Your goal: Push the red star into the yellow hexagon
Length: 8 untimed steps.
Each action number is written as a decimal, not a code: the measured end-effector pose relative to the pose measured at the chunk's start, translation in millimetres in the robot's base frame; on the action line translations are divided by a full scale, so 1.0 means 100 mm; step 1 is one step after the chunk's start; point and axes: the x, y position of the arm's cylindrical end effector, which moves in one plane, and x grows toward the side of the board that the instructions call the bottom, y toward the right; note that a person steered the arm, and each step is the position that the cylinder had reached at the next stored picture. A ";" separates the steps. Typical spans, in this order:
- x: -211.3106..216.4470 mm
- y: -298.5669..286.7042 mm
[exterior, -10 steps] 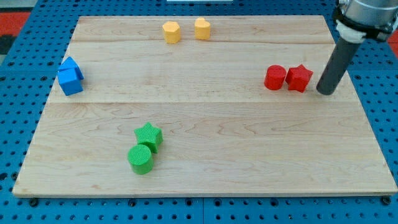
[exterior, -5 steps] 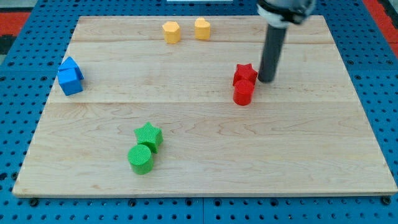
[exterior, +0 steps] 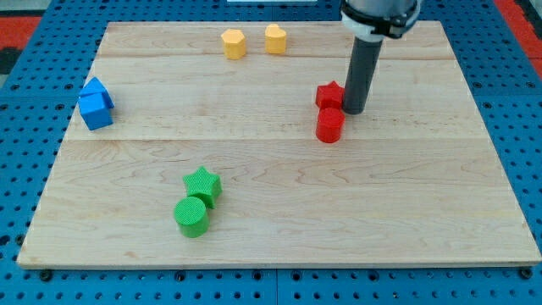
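The red star (exterior: 329, 94) lies right of the board's middle, partly hidden by my rod. My tip (exterior: 353, 111) rests against the star's right side. A red cylinder (exterior: 329, 125) sits just below the star, touching it. The yellow hexagon (exterior: 234, 43) is near the view's top, left of centre, far up and left of the star. A yellow heart-shaped block (exterior: 275, 38) stands just right of the hexagon.
Two blue blocks (exterior: 95, 103) touch each other at the view's left edge of the board. A green star (exterior: 202, 184) and a green cylinder (exterior: 191, 217) sit together at the lower left. The wooden board (exterior: 279, 212) lies on a blue pegboard.
My tip has swept left across the board, pushing the red star and red cylinder leftward. The cylinder has slid round from the star's left to below it. In the last half second the tip moved slightly left.
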 end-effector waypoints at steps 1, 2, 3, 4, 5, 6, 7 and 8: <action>-0.24 -0.33; -0.61 -0.65; -0.31 -0.65; -0.08 -0.72; -0.11 -0.90; -0.24 -1.07; -0.11 -1.09; -0.11 -1.21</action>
